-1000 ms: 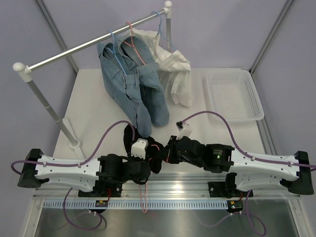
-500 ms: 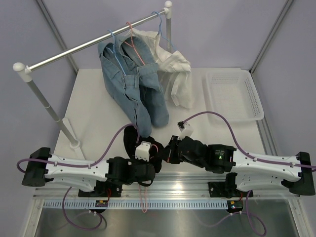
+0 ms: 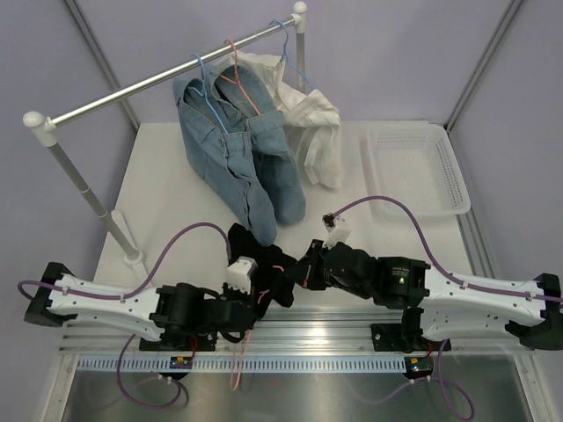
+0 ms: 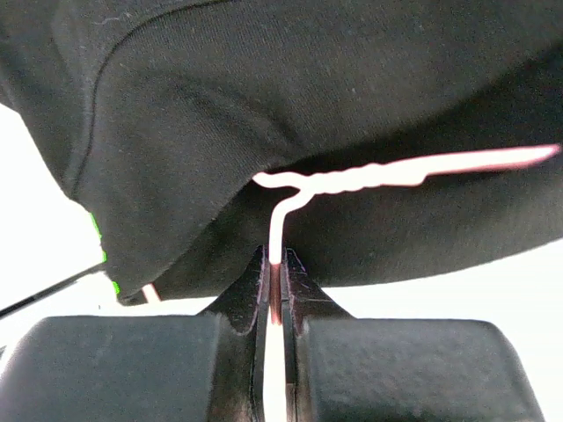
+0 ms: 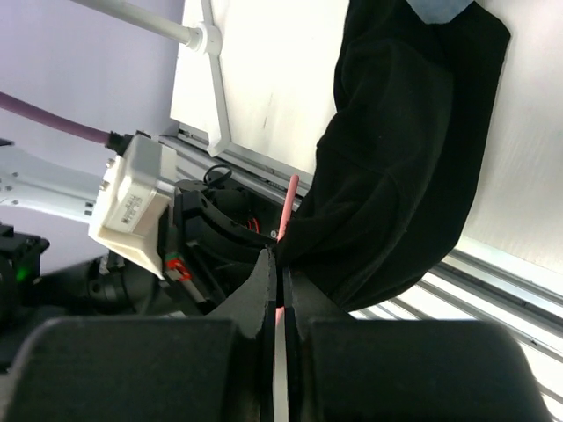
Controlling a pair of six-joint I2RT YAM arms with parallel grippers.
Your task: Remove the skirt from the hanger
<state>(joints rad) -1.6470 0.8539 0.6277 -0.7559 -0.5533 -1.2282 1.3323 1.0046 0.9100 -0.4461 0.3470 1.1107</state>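
Over the last second my left arm drew back toward the left, and the pink wire trailing off the near edge went with it. My left end effector point(image 4: 274, 281) was clamped tight on the pink hanger point(image 4: 369, 176) just below its twisted neck. My right end effector point(image 5: 277, 281) had hardly shifted. It was closed on pink wire where the wire met the edge of the black skirt point(image 5: 405, 158); I could not tell whether fabric was caught too. The skirt lay bunched between the two of them at the near edge of the desk point(image 3: 167, 176), still draped over the wire. I judged the separation had begun but was not finished.
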